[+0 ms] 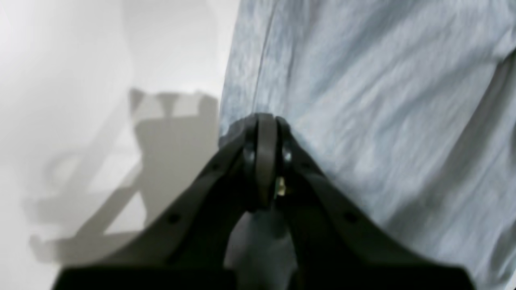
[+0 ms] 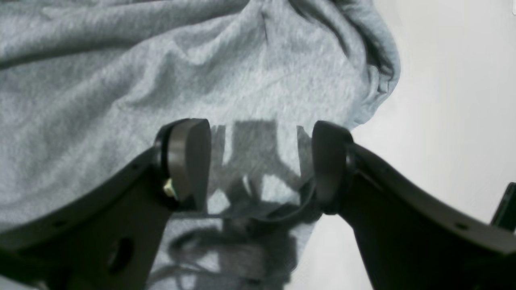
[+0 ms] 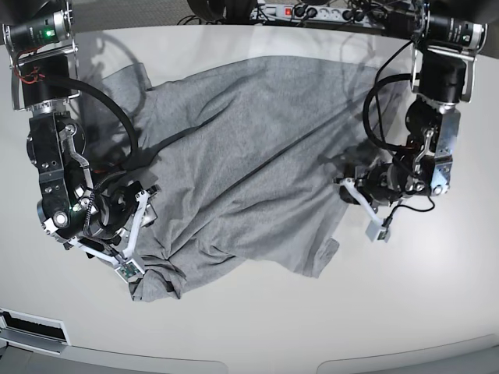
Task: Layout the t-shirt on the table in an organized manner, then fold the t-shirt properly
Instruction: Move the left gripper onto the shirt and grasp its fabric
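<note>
While the t-shirt (image 3: 242,156) lies rumpled on the counter (image 3: 437,312), spreading is unfinished and folding not begun: the left gripper (image 1: 266,121) is clamped on its edge, the right gripper (image 2: 262,161) gapes empty above it

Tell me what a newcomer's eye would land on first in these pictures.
First, the crumpled grey t-shirt sprawled across the middle of the white table, wrinkled and not yet laid flat. Next, the two black arms flanking it: the left gripper is pinched shut on the shirt's edge, while the right gripper hangs open just above the cloth near its other side.
</note>
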Controlling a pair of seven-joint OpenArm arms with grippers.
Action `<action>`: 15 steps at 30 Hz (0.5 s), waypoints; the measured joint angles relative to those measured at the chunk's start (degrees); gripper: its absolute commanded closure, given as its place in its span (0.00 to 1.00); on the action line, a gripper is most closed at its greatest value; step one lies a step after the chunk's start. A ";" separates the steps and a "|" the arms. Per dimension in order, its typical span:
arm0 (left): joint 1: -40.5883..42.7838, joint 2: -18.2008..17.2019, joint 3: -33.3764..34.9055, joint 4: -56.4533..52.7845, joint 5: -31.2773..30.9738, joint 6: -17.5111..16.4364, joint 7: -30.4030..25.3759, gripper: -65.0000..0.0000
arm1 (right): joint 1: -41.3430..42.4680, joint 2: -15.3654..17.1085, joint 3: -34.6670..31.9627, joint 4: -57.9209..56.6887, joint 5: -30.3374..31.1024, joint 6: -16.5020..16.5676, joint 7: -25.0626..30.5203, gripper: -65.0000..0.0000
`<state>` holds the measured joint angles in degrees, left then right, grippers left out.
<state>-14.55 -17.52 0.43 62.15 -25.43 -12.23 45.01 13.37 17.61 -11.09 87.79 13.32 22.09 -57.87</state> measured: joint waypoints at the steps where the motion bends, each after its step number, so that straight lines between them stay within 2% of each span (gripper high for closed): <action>1: 0.83 -0.33 -0.94 2.36 0.61 -0.74 1.95 1.00 | 0.00 -0.02 0.00 0.00 0.11 0.00 0.17 0.37; 3: 2.62 -0.74 -3.32 7.78 1.70 -3.17 5.49 1.00 | -0.02 0.02 0.00 0.00 0.04 0.00 0.39 0.37; 7: 4.98 -2.19 -7.76 22.16 -0.87 -6.93 6.05 1.00 | 0.00 -0.02 0.00 0.00 0.15 0.02 0.63 0.37; 11: 8.96 -4.76 -10.60 31.78 -1.14 -7.06 5.51 1.00 | -0.02 0.13 0.00 0.00 -0.04 0.02 0.63 0.37; 15: 12.37 -5.27 -11.91 32.09 -0.61 -6.71 4.48 1.00 | 0.00 0.07 0.00 0.00 0.17 0.02 0.66 0.37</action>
<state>-2.17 -22.79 -11.49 94.24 -26.04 -18.94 49.50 13.37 17.67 -11.09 87.79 13.50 22.11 -57.21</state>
